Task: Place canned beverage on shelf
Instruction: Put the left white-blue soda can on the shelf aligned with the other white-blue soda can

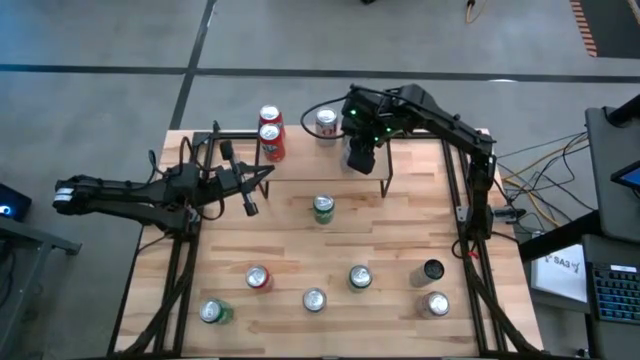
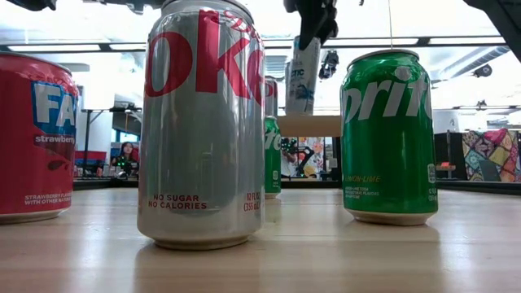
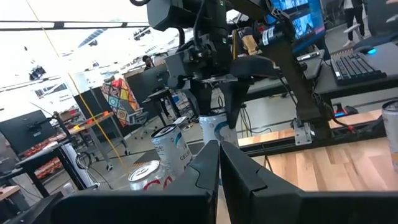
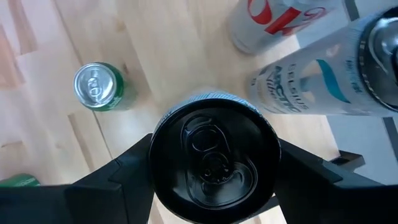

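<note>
Right claw point(image 4: 214, 163): clamped on a black-topped can point(image 4: 214, 158) above the shelf point(image 1: 400, 158). Left claw point(image 1: 250, 208): pressed together, empty, over the worktop point(image 1: 390, 240).

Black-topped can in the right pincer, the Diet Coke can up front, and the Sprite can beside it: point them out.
Black-topped can point(image 4: 213, 163): right wrist view, on its dark lid.
Diet Coke can point(image 2: 203, 122): low view, mid side wall.
Sprite can point(image 2: 387, 134): low view, green side wall.

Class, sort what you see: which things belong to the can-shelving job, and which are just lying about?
In the job: right gripper, fingers closed on the black-topped can; the shelf.
Lying about: green can mid-table; six other loose cans; left gripper, shut, waiting.
</note>
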Robot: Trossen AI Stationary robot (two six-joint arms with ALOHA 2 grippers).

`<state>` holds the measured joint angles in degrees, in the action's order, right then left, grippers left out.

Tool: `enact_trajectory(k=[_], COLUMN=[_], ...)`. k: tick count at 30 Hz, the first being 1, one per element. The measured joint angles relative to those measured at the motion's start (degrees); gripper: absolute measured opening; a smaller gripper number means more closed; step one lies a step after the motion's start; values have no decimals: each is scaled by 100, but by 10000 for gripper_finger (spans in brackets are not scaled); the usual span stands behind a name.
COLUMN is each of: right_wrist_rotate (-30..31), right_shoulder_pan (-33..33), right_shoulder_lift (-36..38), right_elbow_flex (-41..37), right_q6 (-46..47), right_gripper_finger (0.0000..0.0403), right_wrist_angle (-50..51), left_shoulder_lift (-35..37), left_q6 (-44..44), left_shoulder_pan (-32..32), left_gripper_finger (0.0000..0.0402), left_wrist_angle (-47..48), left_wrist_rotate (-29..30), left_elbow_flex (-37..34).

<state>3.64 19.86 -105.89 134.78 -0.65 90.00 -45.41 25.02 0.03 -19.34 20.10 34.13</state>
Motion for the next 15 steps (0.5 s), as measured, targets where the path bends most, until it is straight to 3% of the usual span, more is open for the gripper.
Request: enact_trajectory(k=[15], right_wrist_rotate=[2], right_shoulder_pan=[7], right_shoulder_lift=[0], right_elbow_flex=[-2], right_q6=[140], right_gripper_finger=[247], right_wrist_angle=[2], left_shoulder_lift=[-9], left_q6=[2], left_shoulder_pan=[0], left_gripper_finger=[0], left_wrist_angle=[12], left_wrist_rotate=[34], left_elbow_flex=[0])
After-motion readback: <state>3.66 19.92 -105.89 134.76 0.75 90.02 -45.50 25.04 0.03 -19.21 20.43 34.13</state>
